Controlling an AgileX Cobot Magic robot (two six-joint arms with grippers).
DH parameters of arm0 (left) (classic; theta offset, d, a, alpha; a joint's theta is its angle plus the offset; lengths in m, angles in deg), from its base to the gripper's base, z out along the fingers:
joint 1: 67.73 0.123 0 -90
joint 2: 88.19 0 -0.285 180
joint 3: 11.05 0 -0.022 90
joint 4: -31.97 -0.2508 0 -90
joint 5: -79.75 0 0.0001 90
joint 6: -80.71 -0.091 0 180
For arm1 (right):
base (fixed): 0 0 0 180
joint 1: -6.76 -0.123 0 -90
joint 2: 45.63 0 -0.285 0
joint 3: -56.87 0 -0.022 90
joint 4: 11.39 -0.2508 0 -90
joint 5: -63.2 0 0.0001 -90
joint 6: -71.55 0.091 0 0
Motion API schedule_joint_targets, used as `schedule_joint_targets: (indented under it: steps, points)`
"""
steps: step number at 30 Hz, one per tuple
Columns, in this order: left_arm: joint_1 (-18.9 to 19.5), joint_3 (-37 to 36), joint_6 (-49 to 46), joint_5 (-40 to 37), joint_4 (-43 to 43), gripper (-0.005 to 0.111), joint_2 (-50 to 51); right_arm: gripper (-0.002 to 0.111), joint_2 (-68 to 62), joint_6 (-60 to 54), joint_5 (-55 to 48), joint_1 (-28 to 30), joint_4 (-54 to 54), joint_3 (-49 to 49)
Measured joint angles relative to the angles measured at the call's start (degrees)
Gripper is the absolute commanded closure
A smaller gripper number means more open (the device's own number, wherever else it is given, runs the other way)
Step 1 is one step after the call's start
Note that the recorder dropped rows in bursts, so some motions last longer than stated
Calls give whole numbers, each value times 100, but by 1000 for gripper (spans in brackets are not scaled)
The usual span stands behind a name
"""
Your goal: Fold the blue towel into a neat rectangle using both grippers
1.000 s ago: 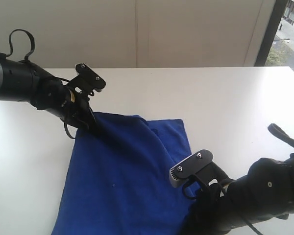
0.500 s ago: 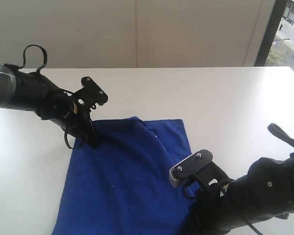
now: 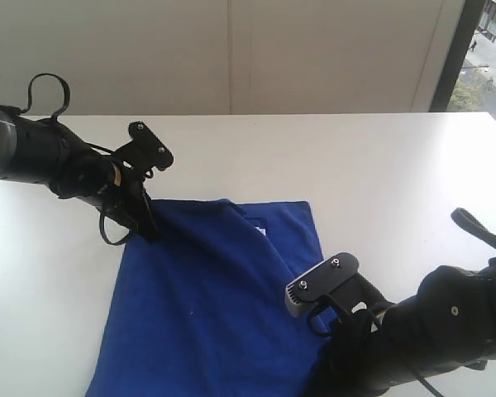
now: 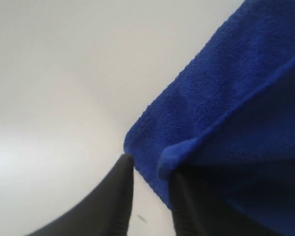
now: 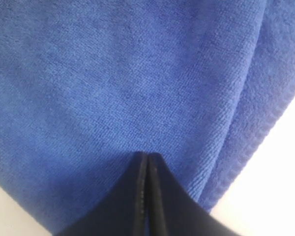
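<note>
Two layers of towel (image 3: 207,306) lie mostly flat on the counter (image 3: 380,165) toward 6 o'clock, folded once by the look of it. The left tool (image 3: 147,230) sits at its 11 o'clock corner, fingers (image 4: 115,196) a narrow gap apart with towel loose between them, so it grips nothing. A second ago it stood slightly higher, the cloth ridged beneath it. Since then it has come down a little and the far edge has settled straighter, a pale label (image 3: 259,229) showing. I'd say that corner is still raised, not laid down. The right tool (image 5: 147,156), at the 4 o'clock edge, hasn't moved: fingers pressed together, tips on cloth. Whether they nip any I can't tell.
</note>
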Motion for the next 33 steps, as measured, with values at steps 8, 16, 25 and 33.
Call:
schedule_joint_targets:
  steps: [8,16,25,33]
  points:
    - [19,55,0,205,0,54,0,108,0,0,0,0,0,0]
    - [19,457,0,-132,0,55,-103,108,0,-12,0,0,0,0]
    - [19,555,0,-1285,36,70,-356,108,0,-12,0,0,0,0]
    - [19,555,0,-841,49,70,-356,108,0,-23,-3,0,0,0]
